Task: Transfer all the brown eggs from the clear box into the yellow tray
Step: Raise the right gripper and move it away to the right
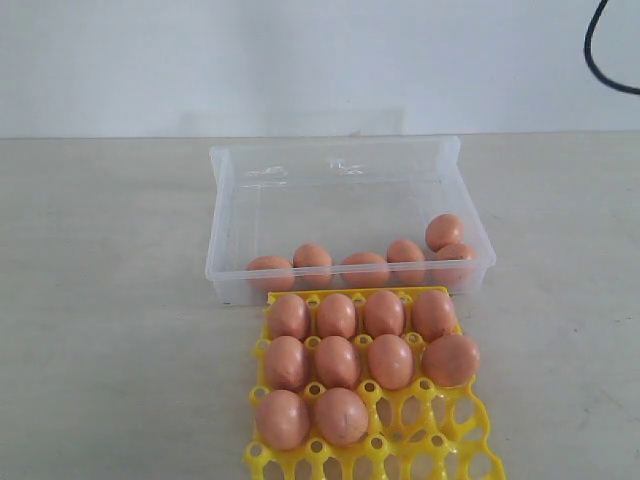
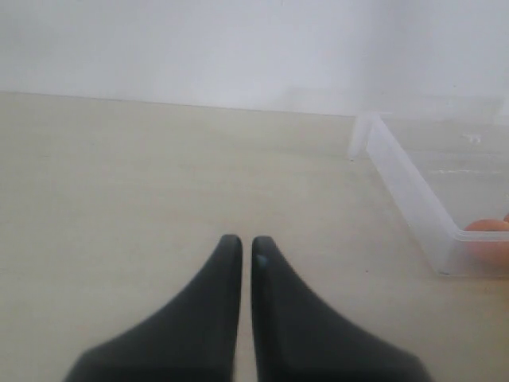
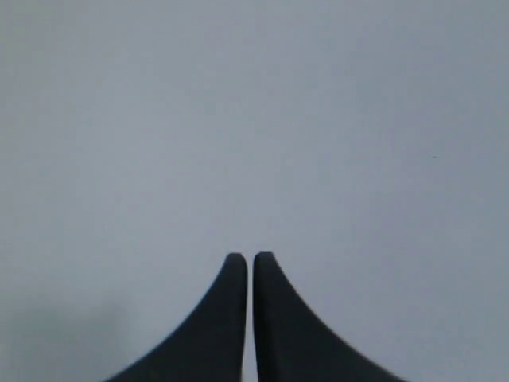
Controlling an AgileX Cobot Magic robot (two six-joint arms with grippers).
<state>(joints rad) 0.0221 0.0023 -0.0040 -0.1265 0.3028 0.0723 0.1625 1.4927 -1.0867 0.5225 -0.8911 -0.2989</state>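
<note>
Done: you've got ten brown eggs (image 1: 338,362) seated in the yellow tray (image 1: 440,440); cups farthest from the box are bare.
Left to do: six more in the clear box (image 1: 335,148), along the wall nearest the tray.
Left hand (image 2: 246,243): clenched, empty, well above the desk (image 2: 119,199), left and short of the box.
Right hand (image 3: 250,259): clenched, empty, blank pale backdrop only.
Exterior view: both egg groups, no hands.
Left wrist view: box wall + one egg edge.
Progress: approx. two-thirds thru, I'd judge.

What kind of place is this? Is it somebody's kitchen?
Probably a robot test bench, not a kitchen: a plain pale table, a blank white wall, a black cable hanging, and only a clear box and yellow tray holding brown eggs.
</note>
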